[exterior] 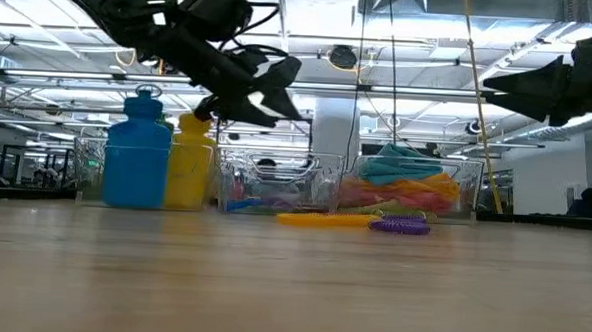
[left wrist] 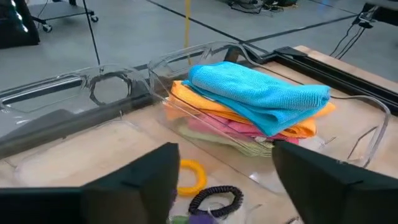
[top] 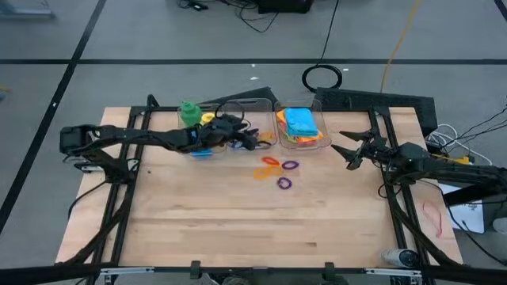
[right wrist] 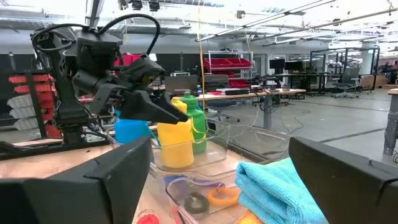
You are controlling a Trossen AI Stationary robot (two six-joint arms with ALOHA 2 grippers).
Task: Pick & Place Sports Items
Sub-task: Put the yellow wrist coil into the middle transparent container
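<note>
**Q:** Nearest the camera at table height, what is seen?

**A:** Bare wooden table (exterior: pixel 291 286) is seen first, and behind it a few loose rings (exterior: pixel 402 225), purple and orange, lying flat on the wood. From above, the same rings (top: pixel 279 168) are found in front of the three clear bins.

**Q:** Where are the cloths kept?

**A:** A stack of folded cloths (left wrist: pixel 255 102) is held in the right-hand clear bin (top: pixel 323 141), blue on top, orange beneath, then pink and a pale green edge. From above the stack (top: pixel 300 124) fills most of that bin.

**Q:** And the bottle-like pieces?

**A:** The green bottle (top: pixel 188 112) is seen at the far left end of the left-hand clear bin (top: pixel 261 103). The blue bottle (exterior: pixel 137 162) and yellow bottle (exterior: pixel 191 161) are seen upright side by side in the low view. More rings (left wrist: pixel 190 175), a yellow and a dark one among them, lie in the middle bin's floor.

**Q:** How are the grippers placed?

**A:** The left gripper (top: pixel 247 139) is held above the middle bin, beside the bottles. Its jaws are parted, and nothing is seen between them. The right gripper (top: pixel 348 150) is held over the table's right side, just to the right of the bins. Its jaws are spread wide and nothing is gripped.
</note>
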